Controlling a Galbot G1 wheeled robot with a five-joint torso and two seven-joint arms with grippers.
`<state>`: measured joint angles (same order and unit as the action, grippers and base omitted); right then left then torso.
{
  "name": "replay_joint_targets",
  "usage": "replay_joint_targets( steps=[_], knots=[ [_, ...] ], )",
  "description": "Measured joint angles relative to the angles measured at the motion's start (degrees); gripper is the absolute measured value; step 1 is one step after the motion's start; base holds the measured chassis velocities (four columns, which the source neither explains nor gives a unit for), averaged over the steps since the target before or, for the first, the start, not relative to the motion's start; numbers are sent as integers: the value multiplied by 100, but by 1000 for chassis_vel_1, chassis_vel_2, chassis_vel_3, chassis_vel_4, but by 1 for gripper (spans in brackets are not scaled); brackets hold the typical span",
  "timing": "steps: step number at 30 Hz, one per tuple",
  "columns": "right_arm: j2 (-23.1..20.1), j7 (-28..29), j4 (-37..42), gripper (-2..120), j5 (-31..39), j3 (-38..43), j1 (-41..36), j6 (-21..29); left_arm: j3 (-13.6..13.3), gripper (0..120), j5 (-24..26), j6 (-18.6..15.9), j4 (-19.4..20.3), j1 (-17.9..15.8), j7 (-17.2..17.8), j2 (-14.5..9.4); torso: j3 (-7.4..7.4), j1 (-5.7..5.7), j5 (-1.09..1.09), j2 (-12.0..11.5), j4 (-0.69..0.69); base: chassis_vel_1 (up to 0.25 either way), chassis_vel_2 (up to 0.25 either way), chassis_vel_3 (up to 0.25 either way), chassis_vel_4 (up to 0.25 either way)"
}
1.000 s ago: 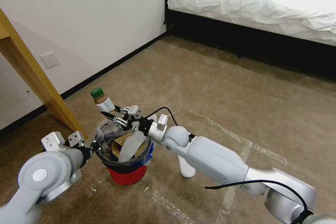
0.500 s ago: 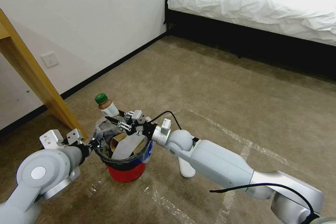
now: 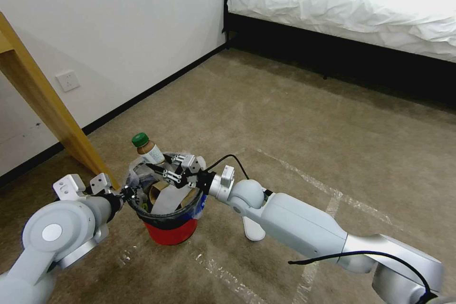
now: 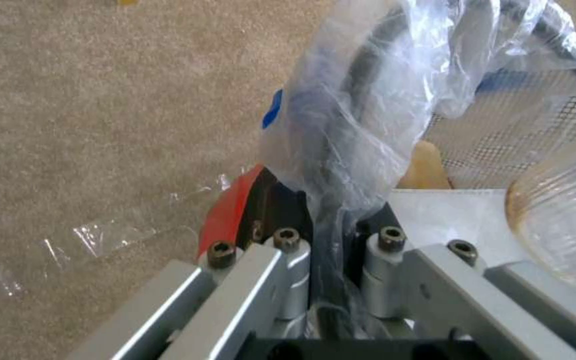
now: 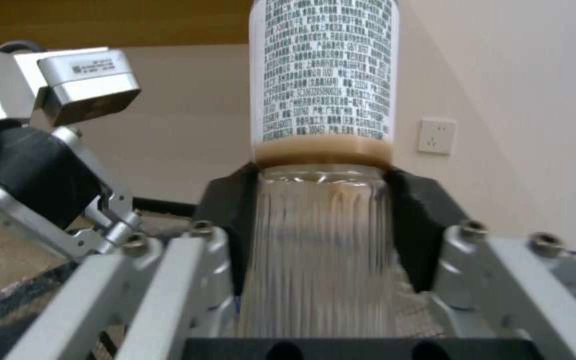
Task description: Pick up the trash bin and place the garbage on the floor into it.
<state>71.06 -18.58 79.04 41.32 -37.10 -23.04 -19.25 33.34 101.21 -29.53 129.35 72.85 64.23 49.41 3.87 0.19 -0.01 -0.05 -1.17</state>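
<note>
Now right gripper (image 3: 159, 169) over trash bin (image 3: 170, 232).

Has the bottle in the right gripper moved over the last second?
Yes. The bottle has come down toward the trash bin, and its cap now sits farther from the wall socket.

I see the bin (image 3: 168, 221) mouth crowded: paper and my right pincer (image 3: 159, 171) with its bottle (image 3: 148, 150) fill it, my left pincer (image 3: 129, 195) grips its rim. Right of the bin, open carpet (image 3: 304, 123).

bins: 1 trash bin (image 3: 170, 228) | bottles: 1 bottle (image 3: 146, 149) | slippers: 1 white slipper (image 3: 253, 229)
</note>
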Motion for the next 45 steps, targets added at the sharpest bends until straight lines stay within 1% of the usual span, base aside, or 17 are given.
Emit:
replay_joint_targets(
  steps=[1, 3, 4, 6, 7, 8, 9, 11, 21, 29, 33, 38, 39, 40, 43, 44, 45],
  knots=[
    [0, 0, 0, 47, 0, 0, 0, 0, 0, 4, 0, 0, 0, 0, 0, 0, 0, 0, 0, 0, 0, 0, 0, 0, 0],
    [9, -3, -12, 57, -18, -27, 4, -12, 17, 4, 23, 10, -8, -33, 12, -28, 0, 0, 0, 0, 0, 0, 0, 0, 0],
    [9, -3, -12, 57, -18, -27, 4, -12, 17, 4, 23, 10, -8, -33, 12, -28, 0, 0, 0, 0, 0, 0, 0, 0, 0],
    [-3, -18, -16, 67, -39, -55, 8, -26, 47, 4, 59, 31, -33, -76, 25, -47, 0, 0, 0, 0, 0, 0, 0, 0, 0],
    [-3, -18, -16, 67, -39, -55, 8, -26, 47, 4, 59, 31, -33, -76, 25, -47, 0, 0, 0, 0, 0, 0, 0, 0, 0],
    [-9, -19, -27, 76, -61, -68, 7, -37, 52, 4, 69, 38, -42, -96, 29, -49, 0, 0, 0, 0, 0, 0, 0, 0, 0],
    [-9, -19, -27, 76, -61, -68, 7, -37, 52, 4, 69, 38, -42, -96, 29, -49, 0, 0, 0, 0, 0, 0, 0, 0, 0],
    [-13, -19, -36, 81, -77, -76, 8, -51, 51, 4, 72, 38, -59, -112, 29, -37, 0, 0, 0, 0, 0, 0, 0, 0, 0],
    [-57, 41, -48, 82, -127, -87, 43, -94, 90, 4, 91, 62, -180, -203, 38, -78, 0, 0, 0, 0, 0, 0, 0, 0, 0],
    [-79, 107, -42, 82, -138, -16, 73, -142, 66, 4, 111, 89, -193, -262, 56, -80, 0, 0, 0, 0, 0, 0, 0, 0, 0],
    [-97, 106, 58, 87, -34, 156, 148, -168, 66, 4, 111, 90, -211, -254, 58, -80, 0, 0, 0, 0, 0, 0, 0, 0, 0],
    [-253, 85, 282, 90, 139, 543, 337, -176, 71, 4, 96, 87, -251, -215, 58, -85, 0, 0, 0, 0, 1, 0, 0, 0, 0],
    [-365, 122, 397, 92, 182, 780, 448, -173, 70, 4, 82, 82, -268, -204, 57, -70, 0, 0, 1, 0, 0, 0, 0, 0, 0],
    [-462, 166, 479, 98, 230, 931, 516, -144, 65, 4, 67, 81, -286, -202, 56, -62, 0, 0, 1, 0, 1, 0, 0, 0, 0],
    [-603, 235, 577, 99, 312, 1130, 618, -99, 61, 4, 57, 80, -301, -202, 55, -52, 0, 0, 1, 0, 1, 0, 0, 0, 0],
    [-765, 322, 643, 99, 392, 1291, 737, -77, 62, 4, 52, 80, -302, -199, 55, -49, 0, 0, 0, 0, 0, 0, 0, 0, 0],
    [-765, 322, 643, 99, 392, 1291, 737, -77, 62, 4, 52, 80, -302, -199, 55, -49, 0, 0, 0, 0, 0, 0, 0, 0, 0]
  ],
)
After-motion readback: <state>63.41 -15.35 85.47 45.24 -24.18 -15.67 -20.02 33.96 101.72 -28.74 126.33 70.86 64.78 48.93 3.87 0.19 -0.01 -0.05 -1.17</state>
